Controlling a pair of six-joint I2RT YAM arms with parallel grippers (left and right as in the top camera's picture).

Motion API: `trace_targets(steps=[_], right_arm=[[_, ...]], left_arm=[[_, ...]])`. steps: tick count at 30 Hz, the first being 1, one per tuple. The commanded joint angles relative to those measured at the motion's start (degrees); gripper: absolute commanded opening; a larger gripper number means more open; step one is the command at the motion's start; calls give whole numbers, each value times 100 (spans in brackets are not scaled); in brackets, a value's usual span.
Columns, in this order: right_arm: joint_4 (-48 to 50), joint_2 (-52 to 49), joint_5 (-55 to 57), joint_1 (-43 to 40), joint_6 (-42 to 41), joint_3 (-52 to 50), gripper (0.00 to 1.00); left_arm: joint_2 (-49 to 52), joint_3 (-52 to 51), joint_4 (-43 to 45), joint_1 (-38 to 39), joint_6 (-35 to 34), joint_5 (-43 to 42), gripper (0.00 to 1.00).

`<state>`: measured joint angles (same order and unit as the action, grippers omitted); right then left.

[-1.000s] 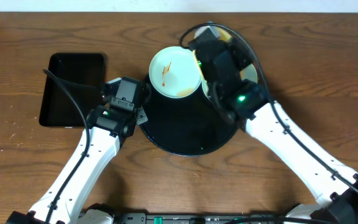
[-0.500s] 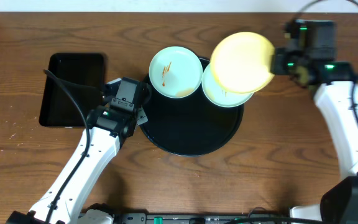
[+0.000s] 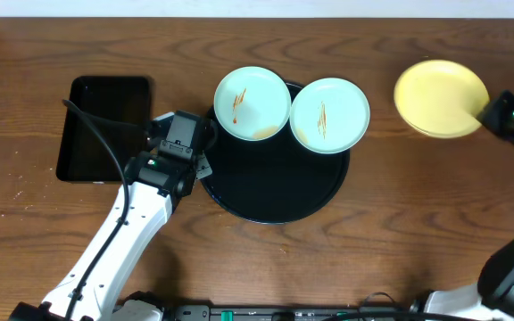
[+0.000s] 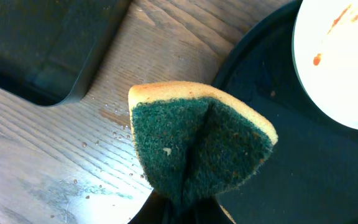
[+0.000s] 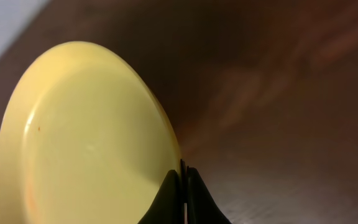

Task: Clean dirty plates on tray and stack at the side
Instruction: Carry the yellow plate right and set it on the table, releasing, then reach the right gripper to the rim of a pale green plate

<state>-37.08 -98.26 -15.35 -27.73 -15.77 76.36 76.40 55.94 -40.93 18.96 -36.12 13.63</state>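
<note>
A wooden counter (image 3: 43, 232) seen from above. A round black tray (image 3: 275, 196) carries a left mint plate (image 3: 252, 102) and a right mint plate (image 3: 329, 114), side by side along its back rim, both streaked with orange. A yellow plate (image 3: 440, 98) is well to the right of the tray, tilted, its rim pinched by the clenched right end effector (image 5: 184, 180). The left end effector (image 3: 181, 147), at the tray's left edge, grips a folded green-and-yellow sponge (image 4: 197, 149). A rectangular tray (image 3: 105, 127) lies far left.
</note>
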Motion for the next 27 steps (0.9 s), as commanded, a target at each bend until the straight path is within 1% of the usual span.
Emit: trace_targets(steps=[1,3,6,12,16,19,21,22,24,25,26,27], right_arm=[[31,-509,380,-216,-225,-122,1],[46,-748,616,-264,-245,-122,1],[129,-1051,675,-271,-240,-122,1],[304,-1235,699,-262,-236,-122,1],[293,-1211,564,-262,-240,-107,10],[278,-1091,-83,-262,-229,-68,19],[254,-933,-608,-260,-195,-22,31],[236,-815,-844,-256,-195,-7,40],[155,-588,-1209,-210,-87,39,52],[98,-476,-1364,-160,39,70,67],[-9,-321,-1497,-55,236,125,90],[-131,-212,-1502,46,374,186,99]], left_arm=[[44,-37,-15,-31,33,31,7],[44,-37,-15,-31,33,31,8],[44,-37,-15,-31,33,31,8],[44,-37,-15,-31,33,31,7],[44,-37,-17,-31,33,31,7],[44,-37,-17,-31,33,31,8],[46,-37,-17,-31,33,31,8],[44,-37,-17,-31,33,31,7],[46,-37,-17,-31,33,31,7],[46,-37,-17,-31,33,31,7],[46,-37,-13,-31,33,31,8],[46,-37,-4,-31,33,31,7]])
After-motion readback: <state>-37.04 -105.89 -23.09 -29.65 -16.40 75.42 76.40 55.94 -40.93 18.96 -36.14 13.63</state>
